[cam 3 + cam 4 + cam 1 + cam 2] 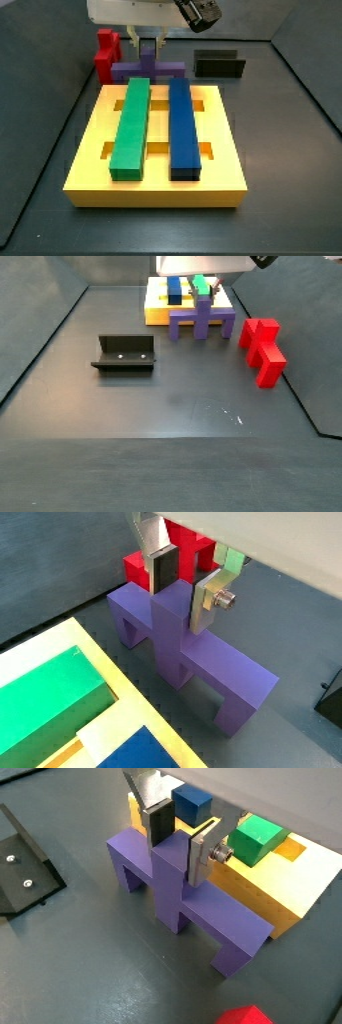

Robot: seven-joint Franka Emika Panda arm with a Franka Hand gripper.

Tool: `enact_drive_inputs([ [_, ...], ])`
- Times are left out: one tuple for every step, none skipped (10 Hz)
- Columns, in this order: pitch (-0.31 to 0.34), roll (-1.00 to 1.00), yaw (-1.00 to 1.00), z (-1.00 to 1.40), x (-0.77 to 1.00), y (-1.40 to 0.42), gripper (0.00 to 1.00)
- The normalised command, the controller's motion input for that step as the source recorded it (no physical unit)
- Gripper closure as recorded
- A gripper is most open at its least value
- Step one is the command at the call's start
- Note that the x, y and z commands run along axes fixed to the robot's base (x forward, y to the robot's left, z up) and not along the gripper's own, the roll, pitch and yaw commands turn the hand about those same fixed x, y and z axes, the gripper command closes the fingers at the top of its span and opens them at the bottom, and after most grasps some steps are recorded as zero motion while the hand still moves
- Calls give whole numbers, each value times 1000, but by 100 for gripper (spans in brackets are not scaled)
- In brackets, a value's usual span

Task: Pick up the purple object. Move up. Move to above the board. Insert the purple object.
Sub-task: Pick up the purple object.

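With the gripper (181,838) pinching the central ridge of the violet-purple blocky bridge piece (181,893) standing on the floor at upper centre of a side view, just beside the flat yellow slotted board (158,185), the pick-up looks nearly complete and a straight lift comes next.

dark floor (160,406), board (94,160), purple object (201,324), tool (182,584)

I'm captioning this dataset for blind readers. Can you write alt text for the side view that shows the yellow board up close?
The gripper straddles the purple object's central ridge, just beyond the yellow board, which carries a green bar and a blue bar.
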Motion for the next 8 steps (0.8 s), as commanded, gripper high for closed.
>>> enact_drive_inputs([
  [0,0,0,0,0,0,100],
  [0,0,0,0,0,0,100],
  [0,0,0,0,0,0,100],
  [0,0,0,0,0,0,100],
  [0,0,0,0,0,0,100],
  [0,0,0,0,0,0,100],
  [0,0,0,0,0,0,100],
  [0,0,0,0,0,0,100],
])
